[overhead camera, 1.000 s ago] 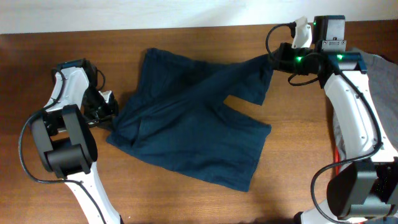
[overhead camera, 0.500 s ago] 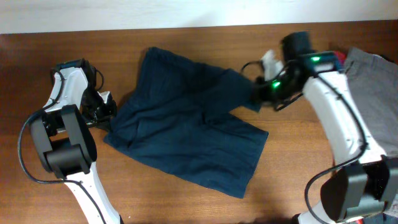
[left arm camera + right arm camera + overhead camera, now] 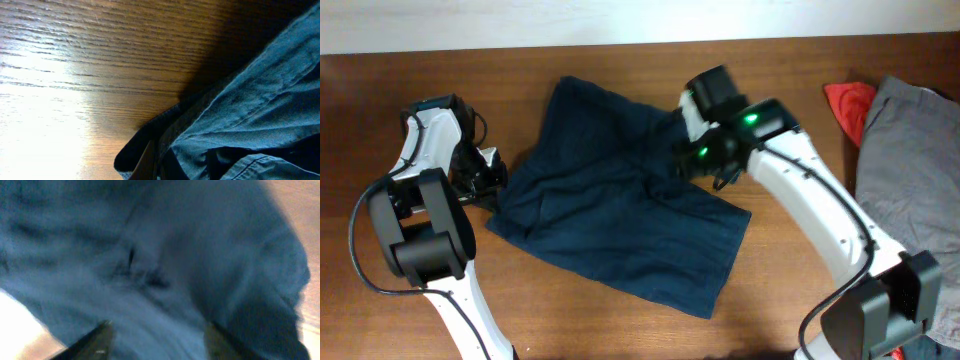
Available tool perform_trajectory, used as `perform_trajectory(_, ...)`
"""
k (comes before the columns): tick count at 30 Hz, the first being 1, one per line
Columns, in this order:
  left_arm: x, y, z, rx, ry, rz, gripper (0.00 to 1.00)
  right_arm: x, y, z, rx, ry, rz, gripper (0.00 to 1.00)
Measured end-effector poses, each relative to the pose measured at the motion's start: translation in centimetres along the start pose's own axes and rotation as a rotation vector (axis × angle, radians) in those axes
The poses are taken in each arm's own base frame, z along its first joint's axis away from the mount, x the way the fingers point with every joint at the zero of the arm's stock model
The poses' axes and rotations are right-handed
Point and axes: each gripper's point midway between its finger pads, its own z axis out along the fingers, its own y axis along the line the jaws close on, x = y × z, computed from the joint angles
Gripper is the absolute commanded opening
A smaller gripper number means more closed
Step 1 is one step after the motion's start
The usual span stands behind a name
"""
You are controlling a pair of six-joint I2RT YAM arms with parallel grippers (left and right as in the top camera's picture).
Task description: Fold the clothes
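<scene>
Moved since the earlier frame: right gripper (image 3: 700, 155), from upper right to frame centre, laying one leg over the shorts (image 3: 620, 220), which lie centre-left on the table (image 3: 820, 300). Its jaws look apart. Left gripper (image 3: 488, 182) stands clamped on the shorts' left edge. First fold judged in hand; next move calls for withdrawing and regrasping.

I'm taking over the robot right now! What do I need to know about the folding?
Left gripper: shut, pinching the left edge of the dark navy fabric shorts.
Right gripper: fingers open above the shorts' upper right part, seemingly holding nothing.
Shorts: in the middle of the wooden table, one leg flopped over the middle.
Done: first fold roughly begun.
Left to do: smooth it, then fold again.
</scene>
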Motion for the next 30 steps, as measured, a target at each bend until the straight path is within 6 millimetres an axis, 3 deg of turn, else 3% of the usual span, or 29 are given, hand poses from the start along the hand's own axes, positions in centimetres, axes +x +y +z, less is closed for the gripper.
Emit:
perform_trajectory(4, 0.0, 0.0, 0.0, -0.001, 0.000, 0.000, 0.00, -1.8, -6.2, -0.8, 0.034, -0.063, 0.219, 0.77)
perform_trajectory(8, 0.0, 0.0, 0.0, -0.002, 0.000, 0.000, 0.01, -1.3, -12.5, -1.0, 0.057, -0.056, 0.427, 0.70)
perform_trajectory(14, 0.0, 0.1, 0.0, -0.004, 0.000, 0.000, 0.01, 1.4, -18.2, 2.6, 0.062, 0.067, 0.612, 0.68)
perform_trajectory(17, 0.0, 0.1, 0.0, -0.004, 0.000, 0.000, 0.00, 0.9, -19.0, 5.7, 0.022, 0.074, 0.632, 0.68)
perform_trajectory(23, 0.0, 0.1, 0.0, -0.005, 0.000, 0.000, 0.01, 0.1, -18.6, 11.7, -0.092, 0.095, 0.657, 0.71)
perform_trajectory(25, 0.0, 0.1, 0.0, -0.004, 0.000, 0.000, 0.01, 0.0, -18.2, 13.1, -0.128, 0.101, 0.667, 0.64)
perform_trajectory(27, 0.0, 0.1, 0.0, -0.005, 0.000, 0.000, 0.01, -0.8, -17.4, 14.1, -0.188, 0.082, 0.657, 0.42)
perform_trajectory(30, 0.0, 0.1, 0.0, -0.006, 0.000, 0.000, 0.01, -2.9, -16.1, 14.4, -0.278, 0.015, 0.621, 0.18)
